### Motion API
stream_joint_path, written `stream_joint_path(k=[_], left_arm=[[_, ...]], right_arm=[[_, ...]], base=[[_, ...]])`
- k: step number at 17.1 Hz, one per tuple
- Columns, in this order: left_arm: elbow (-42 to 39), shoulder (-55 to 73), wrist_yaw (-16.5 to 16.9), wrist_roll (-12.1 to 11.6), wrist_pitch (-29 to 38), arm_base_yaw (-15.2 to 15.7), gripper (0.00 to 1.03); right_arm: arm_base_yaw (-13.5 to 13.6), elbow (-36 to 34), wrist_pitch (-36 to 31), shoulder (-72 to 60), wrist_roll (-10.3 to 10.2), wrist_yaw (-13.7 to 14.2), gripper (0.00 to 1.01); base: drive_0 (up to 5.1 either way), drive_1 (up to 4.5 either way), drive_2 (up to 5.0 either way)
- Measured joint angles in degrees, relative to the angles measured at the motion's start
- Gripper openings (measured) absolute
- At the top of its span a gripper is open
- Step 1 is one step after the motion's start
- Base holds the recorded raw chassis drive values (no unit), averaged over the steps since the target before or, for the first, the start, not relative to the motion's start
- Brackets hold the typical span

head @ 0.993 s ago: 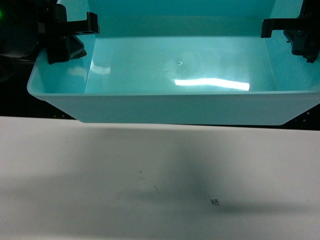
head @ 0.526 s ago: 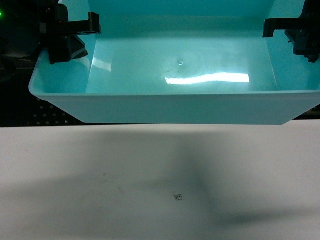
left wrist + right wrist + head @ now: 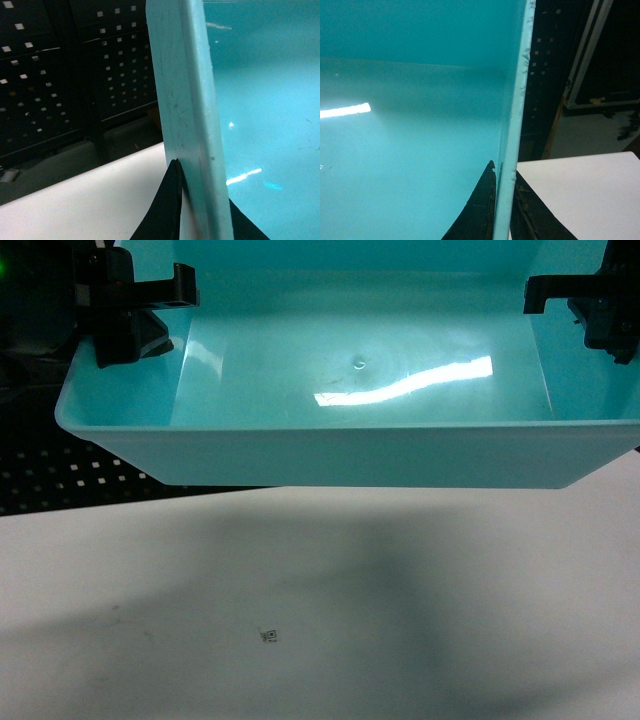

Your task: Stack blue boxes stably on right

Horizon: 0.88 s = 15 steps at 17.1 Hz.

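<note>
— Status? Turquoise tub aloft over the white table, left gripper and right gripper each clamped on an end wall.
— Keep level — match both arms' pace, lower squarely.

glossy smooth turquoise plastic tub, matt white tabletop, matt black claws

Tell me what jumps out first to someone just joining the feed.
The turquoise tub fills the upper head view, held off the white table and casting a shadow on it. The left gripper and right gripper each pinch an end wall. A bright glare streak lies on the tub's floor.
</note>
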<state>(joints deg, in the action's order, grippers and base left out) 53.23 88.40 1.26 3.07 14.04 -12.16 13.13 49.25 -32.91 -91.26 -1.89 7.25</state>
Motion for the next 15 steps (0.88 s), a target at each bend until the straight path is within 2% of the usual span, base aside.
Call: stream_joint_path(k=[15], left_arm=[[0.0,0.0,0.0,0.0,0.0,0.0,0.05]], right_arm=[[0.0,0.0,0.1,0.0,0.0,0.0,0.07]], base=[[-1.6,-1.58,-1.6]])
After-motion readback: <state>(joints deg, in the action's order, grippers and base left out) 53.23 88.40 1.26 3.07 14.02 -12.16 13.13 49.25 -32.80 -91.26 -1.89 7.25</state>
